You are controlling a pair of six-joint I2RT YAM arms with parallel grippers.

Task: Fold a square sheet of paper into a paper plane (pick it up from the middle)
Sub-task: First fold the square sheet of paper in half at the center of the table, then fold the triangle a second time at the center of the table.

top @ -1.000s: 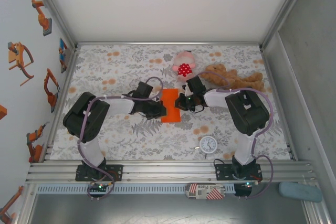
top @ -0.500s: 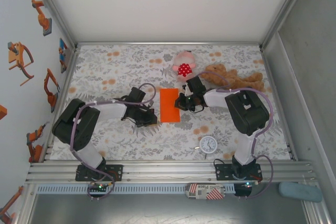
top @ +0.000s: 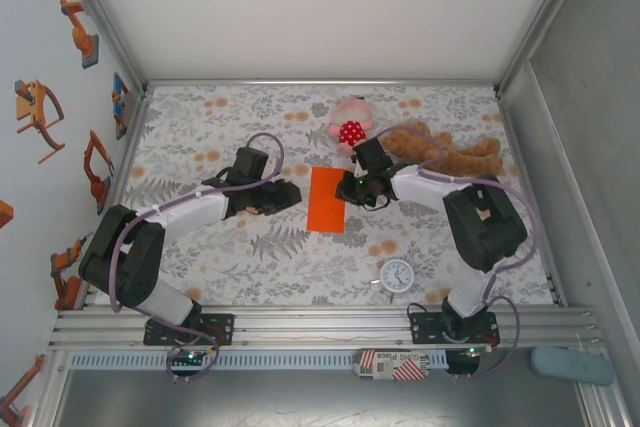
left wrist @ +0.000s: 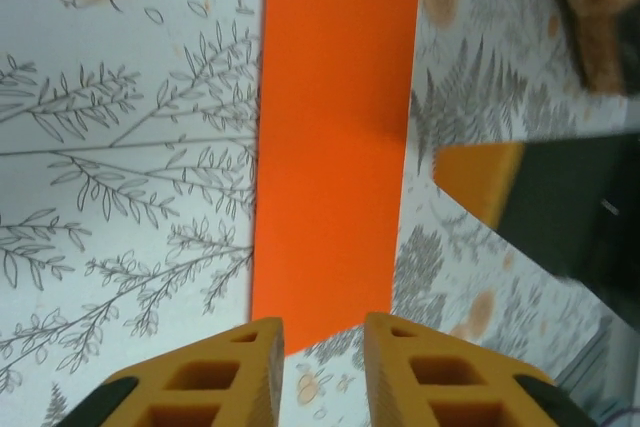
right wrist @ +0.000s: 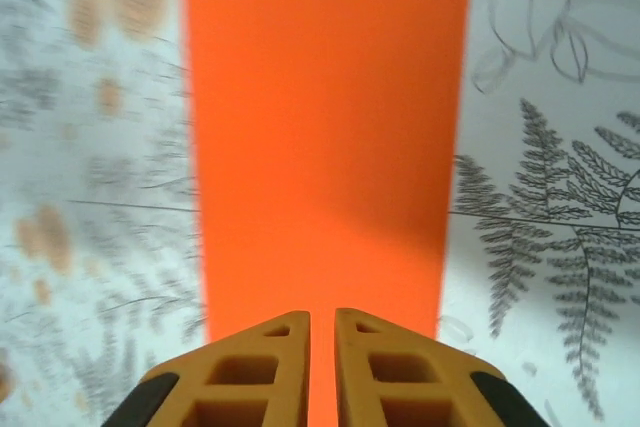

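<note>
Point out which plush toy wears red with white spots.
The pink toy, left of the teddy; the teddy is plain brown all over.

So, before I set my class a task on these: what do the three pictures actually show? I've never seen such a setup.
Two robot arms are bolted at a table's near edge. One picture looks down from above. The other two come from a small camera on each wrist, so the yellow fingers at the bottom belong to that arm. On the flowered tablecloth lie a narrow orange paper, a pink plush toy, a brown teddy bear and a small clock. The left gripper is open beside the paper. The right gripper is nearly shut at the paper's edge; whether it pinches it, I cannot tell.
</note>
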